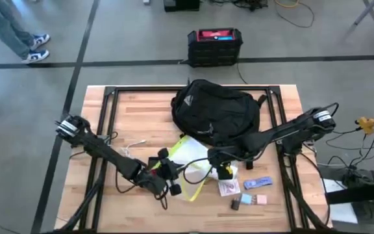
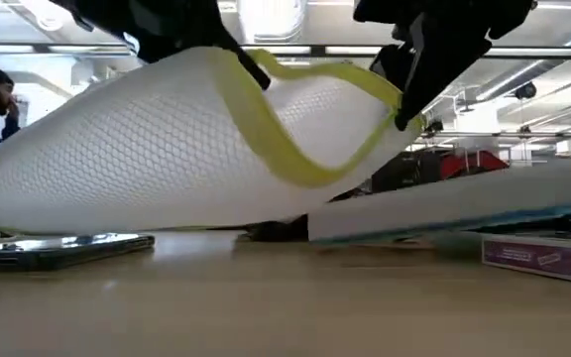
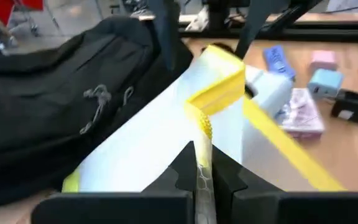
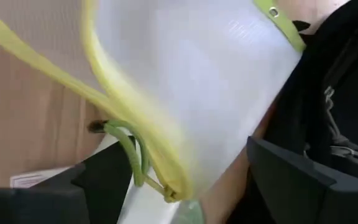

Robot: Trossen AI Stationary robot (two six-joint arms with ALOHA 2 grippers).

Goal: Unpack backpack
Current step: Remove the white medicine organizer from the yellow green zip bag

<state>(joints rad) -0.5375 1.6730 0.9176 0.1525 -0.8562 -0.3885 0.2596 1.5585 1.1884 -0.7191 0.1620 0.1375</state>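
Backpack (image 1: 216, 112) lies flat on the far half of the bench (image 1: 141, 117), roughly centred, its rounded body with long axis running from far-left to near-right in the high view; pale triangular logo at its far-left end, straps trailing off toward the right edge. Zip pulls show on the black fabric in the left wrist view (image 3: 73, 93) and right wrist view (image 4: 347, 106).

A white mesh pouch with yellow trim (image 1: 187, 162) sits just nearer than the backpack, its far end touching or tucked against the pack's near edge, lifted off the bench in the low view (image 2: 167, 169).

Left end effector (image 1: 167, 172) is nearer than the backpack, off its near-left side, fingers clamped on the pouch's yellow edge; left wrist view shows the two fingers (image 3: 185, 177) pinched together on the trim (image 3: 216, 93), backpack just beyond and beside.

Right end effector (image 1: 221, 162) is at the backpack's near edge, right of the pouch. Right wrist view shows its fingers (image 4: 291, 174) spread wide apart with the pouch (image 4: 185, 81) and a green-yellow loop between them; whether they actually press on anything, cannot tell.

Near right of the bench, apart from the backpack: blue packet (image 1: 258, 183), pale blue block (image 1: 245, 198), pink block (image 1: 261, 199), small black item (image 1: 235, 205), purple-printed card (image 1: 228, 188). White cable (image 1: 132, 144) left of the pouch.
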